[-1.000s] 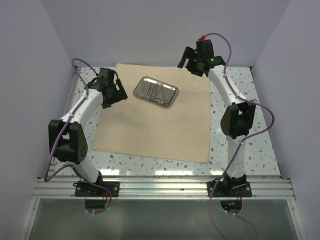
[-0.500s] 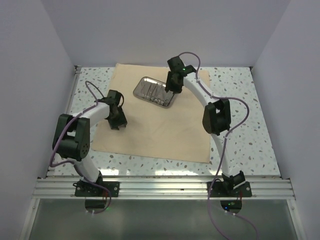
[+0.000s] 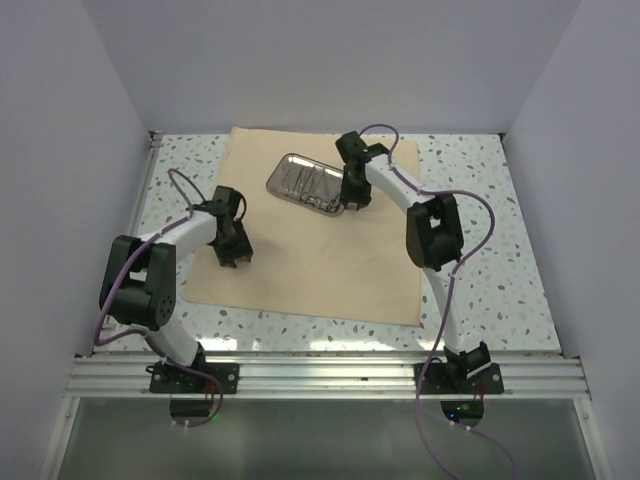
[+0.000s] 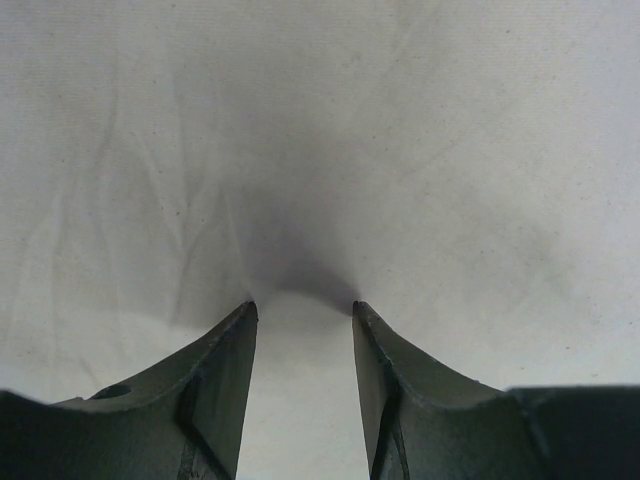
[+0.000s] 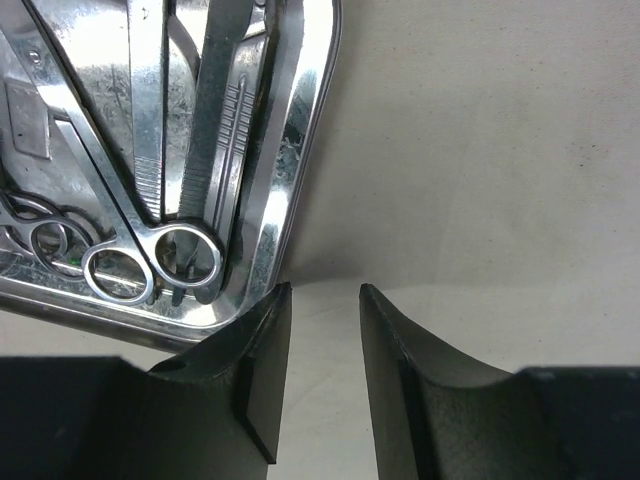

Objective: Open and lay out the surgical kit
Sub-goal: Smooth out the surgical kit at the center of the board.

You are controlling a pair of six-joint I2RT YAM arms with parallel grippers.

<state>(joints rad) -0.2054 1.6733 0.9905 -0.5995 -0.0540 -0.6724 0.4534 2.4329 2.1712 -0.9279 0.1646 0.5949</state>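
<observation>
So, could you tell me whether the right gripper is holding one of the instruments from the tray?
No, the right gripper is over bare cloth beside the tray, with nothing between its fingers.

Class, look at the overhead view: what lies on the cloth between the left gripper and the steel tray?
Nothing: only bare cloth wrap lies between the left gripper and the steel tray, as the top view shows.

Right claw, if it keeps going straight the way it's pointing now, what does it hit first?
Probably the tan cloth wrap. The right claw points down at bare cloth just beside the steel tray, with its jaws part open and nothing between them. Depth is unclear, but one finger looks close to the tray's corner.
</observation>
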